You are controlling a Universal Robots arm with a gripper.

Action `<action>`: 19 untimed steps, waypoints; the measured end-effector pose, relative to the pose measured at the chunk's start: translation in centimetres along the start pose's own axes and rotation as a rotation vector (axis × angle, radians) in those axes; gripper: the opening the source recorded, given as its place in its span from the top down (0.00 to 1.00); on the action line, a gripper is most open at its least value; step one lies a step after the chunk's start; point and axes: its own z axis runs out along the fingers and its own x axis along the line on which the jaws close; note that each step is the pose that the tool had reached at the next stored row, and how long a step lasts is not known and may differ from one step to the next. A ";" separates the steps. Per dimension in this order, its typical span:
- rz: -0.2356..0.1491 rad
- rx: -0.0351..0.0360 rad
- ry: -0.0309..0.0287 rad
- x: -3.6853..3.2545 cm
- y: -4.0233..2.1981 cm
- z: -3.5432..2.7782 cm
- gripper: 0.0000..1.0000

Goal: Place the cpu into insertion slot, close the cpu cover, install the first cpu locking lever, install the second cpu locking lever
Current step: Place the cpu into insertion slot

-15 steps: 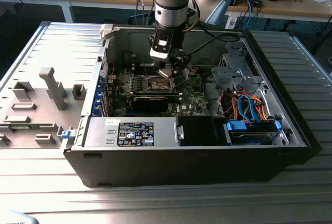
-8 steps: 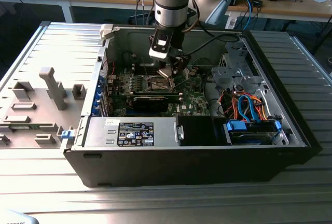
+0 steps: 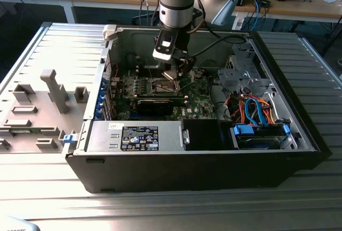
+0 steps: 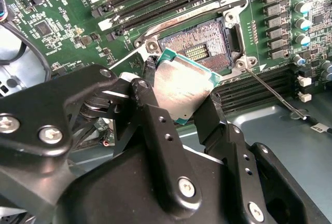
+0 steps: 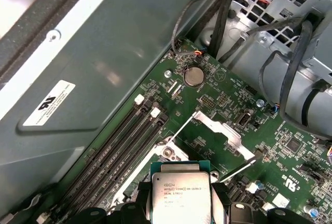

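Observation:
My gripper (image 3: pixel 175 73) reaches down into the open computer case, above the middle of the green motherboard (image 3: pixel 197 100). It is shut on the cpu (image 4: pixel 184 81), a flat square chip with a pale metal top, pinched by two opposite edges between black fingers (image 4: pixel 155 125). The chip hangs tilted just above and beside the open insertion slot (image 4: pixel 199 45), whose pin field lies bare. In the first wrist view the cpu (image 5: pixel 179 182) sits between the gripper (image 5: pixel 181 199) fingers, with the cpu cover (image 5: pixel 218 126) swung open beyond it. Two thin wire locking levers (image 4: pixel 272 92) (image 5: pixel 179 129) stand free.
Black memory slots (image 5: pixel 122 154) run beside the socket. A drive cage with blue and orange cables (image 3: pixel 256 110) fills the exterior view's right of the case; a labelled power supply (image 3: pixel 139 135) lies along the front. Grey fixtures (image 3: pixel 53 89) stand outside at the exterior view's left.

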 end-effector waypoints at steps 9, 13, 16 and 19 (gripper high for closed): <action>0.025 -0.0005 -0.0019 0.00 0.00 0.00 0.46; 0.040 -0.0007 -0.0032 0.00 0.00 0.00 0.46; 0.052 -0.0010 -0.0041 0.00 0.00 0.00 0.46; 0.059 -0.0011 -0.0047 0.00 0.00 0.00 0.46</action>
